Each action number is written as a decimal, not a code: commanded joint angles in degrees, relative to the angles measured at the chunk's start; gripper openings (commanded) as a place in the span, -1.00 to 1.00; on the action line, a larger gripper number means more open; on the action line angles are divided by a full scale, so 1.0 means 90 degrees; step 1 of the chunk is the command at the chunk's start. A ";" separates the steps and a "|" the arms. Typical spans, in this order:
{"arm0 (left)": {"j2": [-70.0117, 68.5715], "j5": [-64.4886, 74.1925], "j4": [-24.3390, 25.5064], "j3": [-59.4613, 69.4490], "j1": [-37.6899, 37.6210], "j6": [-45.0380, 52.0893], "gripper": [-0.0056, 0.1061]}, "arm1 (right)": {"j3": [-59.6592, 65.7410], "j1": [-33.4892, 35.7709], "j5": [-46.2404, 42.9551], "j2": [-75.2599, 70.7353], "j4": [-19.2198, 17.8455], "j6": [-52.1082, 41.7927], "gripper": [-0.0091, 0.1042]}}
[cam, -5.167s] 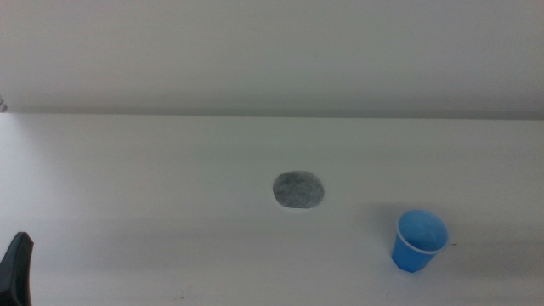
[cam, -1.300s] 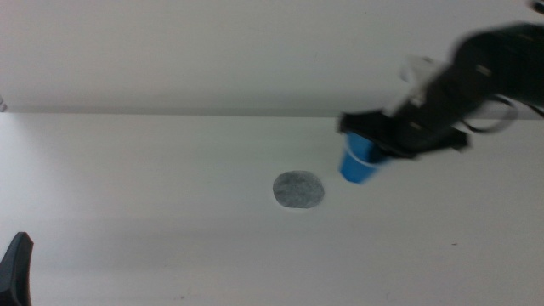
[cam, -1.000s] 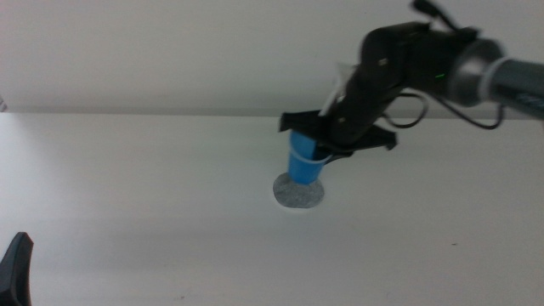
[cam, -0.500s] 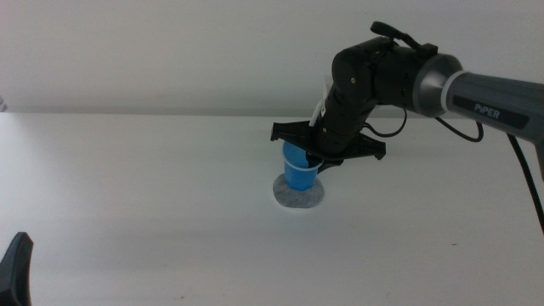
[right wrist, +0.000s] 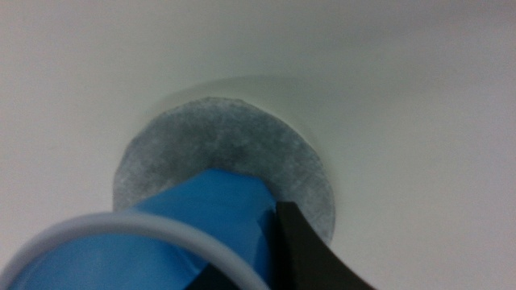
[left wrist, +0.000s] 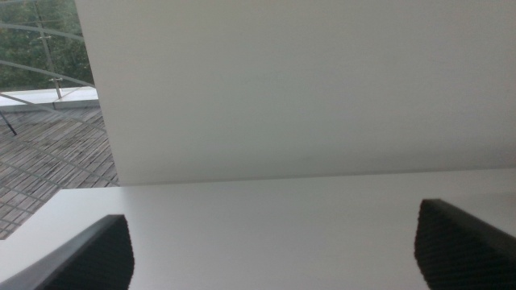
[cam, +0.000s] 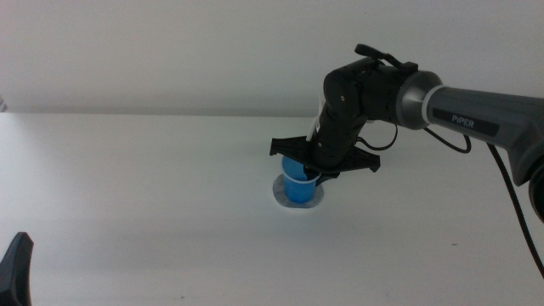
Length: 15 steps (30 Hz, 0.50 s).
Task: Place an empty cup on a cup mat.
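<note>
The blue cup (cam: 297,189) stands upright over the speckled grey cup mat (cam: 315,201) at the table's middle. Its base is on the mat or just above it; I cannot tell which. My right gripper (cam: 311,165) comes in from the right and is shut on the cup's upper rim. In the right wrist view the cup (right wrist: 201,213) with its pale rim covers the near part of the mat (right wrist: 230,137), and one dark finger (right wrist: 310,258) presses the cup's side. My left gripper (cam: 15,268) waits at the bottom left edge, open and empty (left wrist: 274,250).
The white table (cam: 136,195) bears nothing else in view. A white wall (cam: 170,51) rises behind its far edge. The right arm's cable (cam: 510,178) hangs at the right side.
My right gripper carried the cup from the right to over the mat, then lowered it. In the last half second the cup sank a little closer onto the mat. The left arm stayed still.
</note>
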 commanded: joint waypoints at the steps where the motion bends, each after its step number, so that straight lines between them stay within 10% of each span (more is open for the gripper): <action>1: -0.0267 -0.0075 0.0000 0.0261 -0.0053 0.0000 0.78 | -0.0039 -0.0013 -0.0136 0.0033 -0.0090 0.0052 -0.83; 9: -0.0267 -0.0075 0.0000 0.0261 -0.0053 0.0000 0.78 | -0.0039 -0.0013 -0.0137 0.0053 -0.0124 0.0179 -0.80; 15: -0.0267 -0.0075 0.0000 0.0261 -0.0053 0.0000 0.78 | -0.0039 -0.0013 -0.0252 0.0028 -0.0135 0.0343 -0.09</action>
